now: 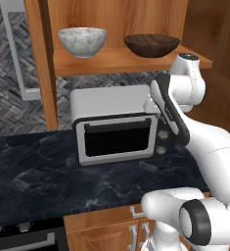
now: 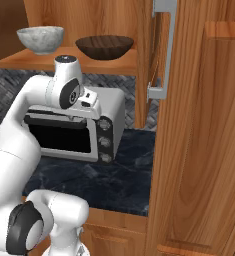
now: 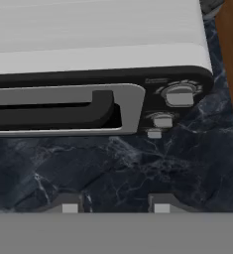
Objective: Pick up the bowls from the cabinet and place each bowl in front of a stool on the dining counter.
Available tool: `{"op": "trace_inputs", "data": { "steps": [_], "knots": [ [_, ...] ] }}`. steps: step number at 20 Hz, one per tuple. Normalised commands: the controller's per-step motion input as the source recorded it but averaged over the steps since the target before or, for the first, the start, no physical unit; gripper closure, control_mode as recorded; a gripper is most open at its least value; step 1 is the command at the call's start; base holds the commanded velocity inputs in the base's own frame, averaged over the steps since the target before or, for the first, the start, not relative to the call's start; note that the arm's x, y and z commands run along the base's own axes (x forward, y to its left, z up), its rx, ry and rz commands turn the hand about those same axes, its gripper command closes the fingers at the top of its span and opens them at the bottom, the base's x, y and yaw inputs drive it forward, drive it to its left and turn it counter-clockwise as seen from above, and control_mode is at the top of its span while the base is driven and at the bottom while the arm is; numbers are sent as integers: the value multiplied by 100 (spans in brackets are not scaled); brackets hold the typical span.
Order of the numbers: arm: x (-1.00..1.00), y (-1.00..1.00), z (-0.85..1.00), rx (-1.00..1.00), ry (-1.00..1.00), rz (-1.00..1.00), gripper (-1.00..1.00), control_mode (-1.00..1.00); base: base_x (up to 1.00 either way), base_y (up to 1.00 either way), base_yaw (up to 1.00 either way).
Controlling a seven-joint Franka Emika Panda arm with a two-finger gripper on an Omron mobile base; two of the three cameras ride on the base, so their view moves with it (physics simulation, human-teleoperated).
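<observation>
Pincer (image 3: 112, 206) is hanging half-spread, gripping nothing, pointing down at the toaster oven (image 1: 114, 128). Both bowls, marbled one (image 1: 82, 41) and wooden one (image 1: 151, 45), are sitting up above it on the cabinet (image 1: 121, 59) shelf, so it's needing to climb.

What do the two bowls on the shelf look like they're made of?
Left bowl: looks like polished stone, grey-white with marbled veining. Right bowl: looks like dark brown wood with a smooth, slightly glossy finish, wider and shallower. Both are rendered, so this is by look alone.

On the cabinet (image 2: 79, 62) shelf sit a marbled bowl (image 2: 40, 39) and a wooden bowl (image 2: 104, 46), above a toaster oven (image 2: 74, 131).
</observation>
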Motion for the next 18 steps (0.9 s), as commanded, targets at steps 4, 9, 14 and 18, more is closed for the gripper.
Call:
{"op": "trace_inputs", "data": {
  "steps": [4, 9, 14, 18],
  "knots": [
    [-24, 0, 0, 0, -7, 0, -100, -100, 0, 0, 0],
    [-34, 0, 6, 0, -16, -2, -100, -100, 0, 0, 0],
    [-25, 0, 34, 0, -19, 0, -100, -100, 0, 0, 0],
    [-5, 0, 54, 0, -12, -4, -100, -100, 0, 0, 0]
  ]
}}
